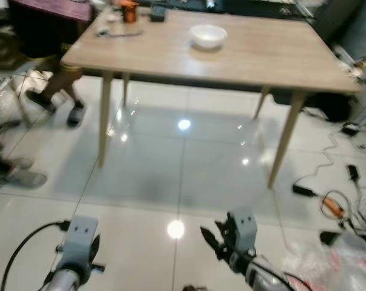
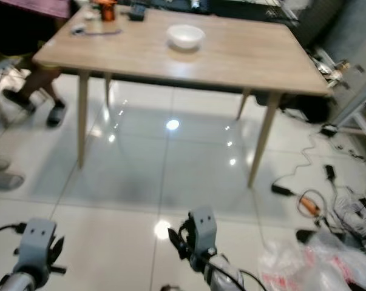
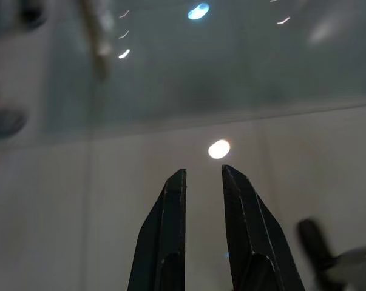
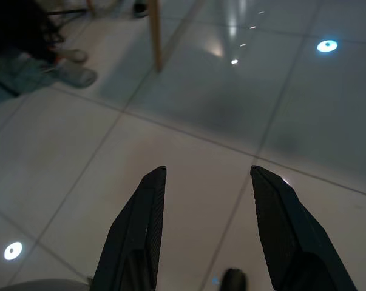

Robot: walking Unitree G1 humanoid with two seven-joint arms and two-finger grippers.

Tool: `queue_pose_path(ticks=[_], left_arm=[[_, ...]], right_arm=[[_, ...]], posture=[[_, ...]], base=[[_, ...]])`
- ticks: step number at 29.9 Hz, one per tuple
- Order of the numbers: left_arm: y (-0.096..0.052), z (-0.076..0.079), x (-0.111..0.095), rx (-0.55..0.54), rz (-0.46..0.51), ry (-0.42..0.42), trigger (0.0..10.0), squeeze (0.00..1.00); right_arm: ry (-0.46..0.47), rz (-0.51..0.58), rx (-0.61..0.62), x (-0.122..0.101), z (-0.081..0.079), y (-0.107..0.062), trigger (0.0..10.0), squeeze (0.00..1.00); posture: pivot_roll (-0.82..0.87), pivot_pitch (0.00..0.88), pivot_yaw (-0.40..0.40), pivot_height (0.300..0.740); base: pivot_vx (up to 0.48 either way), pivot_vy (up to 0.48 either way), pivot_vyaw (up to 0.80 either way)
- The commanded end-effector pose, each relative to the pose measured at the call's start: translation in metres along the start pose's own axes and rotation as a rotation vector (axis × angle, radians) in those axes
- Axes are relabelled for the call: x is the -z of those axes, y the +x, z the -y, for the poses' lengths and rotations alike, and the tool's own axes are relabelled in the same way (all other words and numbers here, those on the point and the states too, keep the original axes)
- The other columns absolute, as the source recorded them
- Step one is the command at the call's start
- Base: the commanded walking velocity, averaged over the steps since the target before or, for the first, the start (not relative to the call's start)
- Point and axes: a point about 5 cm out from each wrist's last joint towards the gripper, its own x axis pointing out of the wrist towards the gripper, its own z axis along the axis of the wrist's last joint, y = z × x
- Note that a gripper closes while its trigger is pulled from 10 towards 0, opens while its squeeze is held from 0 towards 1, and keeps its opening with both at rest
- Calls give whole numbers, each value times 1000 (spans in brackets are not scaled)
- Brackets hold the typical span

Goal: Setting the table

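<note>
- Table (image 1: pixel 255 57) setting is our job, and the wooden table stands ahead of us across a stretch of glossy tiled floor (image 1: pixel 170 176), well apart from both grippers.
- On it we see a white bowl (image 1: pixel 208 35) near the middle of the far half, and at the far left corner a small orange item (image 1: pixel 129 11), a dark object (image 1: pixel 158 13) and some flat bits we cannot identify through the blur.
- We judge the step in hand to be an approach or a walk between pickups: neither arm carries anything to lay down.
- Our left gripper (image 3: pixel 202 182) hangs low over the tiles, its fingers close together with only a slim gap, and nothing between them.
- Our right gripper (image 4: pixel 207 176) also points at the floor, its fingers spread wide and empty.
- Next, we think, we need to close the distance to the table or go fetch tableware; how much is already laid beyond the bowl we cannot tell.
- A person stands at the table's left end; we see legs and dark sandals (image 1: pixel 76 113), with another pair of shoes (image 1: pixel 23 177) on the floor further left.
- To the right lie cables (image 1: pixel 328 151), an orange-handled tool (image 1: pixel 332 206) and a crumpled plastic bag (image 1: pixel 334 257); we would keep our feet clear of these, since they sit close to our right side.
- The table legs (image 1: pixel 283 142) and the person are the other things to steer around.
</note>
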Motion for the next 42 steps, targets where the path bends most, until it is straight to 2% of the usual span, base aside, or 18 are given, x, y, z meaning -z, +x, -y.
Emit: queue_pose_path(ticks=[1,6,11,25,30,38,42], left_arm=[[-4,-2,13,3,-45,-5,10000,0],[3,-4,12,4,-50,-44,10000,0],[9,-4,10,7,-49,-49,10000,0],[12,-3,11,10,-34,-39,10000,0],[13,-5,9,-18,-12,-4,10000,0],[14,-5,9,-25,-12,-2,10000,0],[14,-6,7,-27,1,6,10000,0]], right_arm=[[11,-2,-7,4,0,0,10000,0],[-21,11,9,2,3,2,10000,0],[-41,28,41,-2,5,5,10000,0],[-65,69,243,-6,23,4,10000,0],[-72,84,256,-10,25,7,10000,0],[-83,88,247,-12,23,10,10000,0],[-40,108,285,-16,30,10,10000,0]], posture=[[22,59,28,740],[23,54,29,740],[19,46,33,740],[8,36,39,740],[11,37,35,740],[15,41,30,740],[14,37,29,740]], base=[[0,0,0],[0,0,0],[0,0,0],[0,0,0],[418,0,0],[480,0,0],[480,0,-600]])
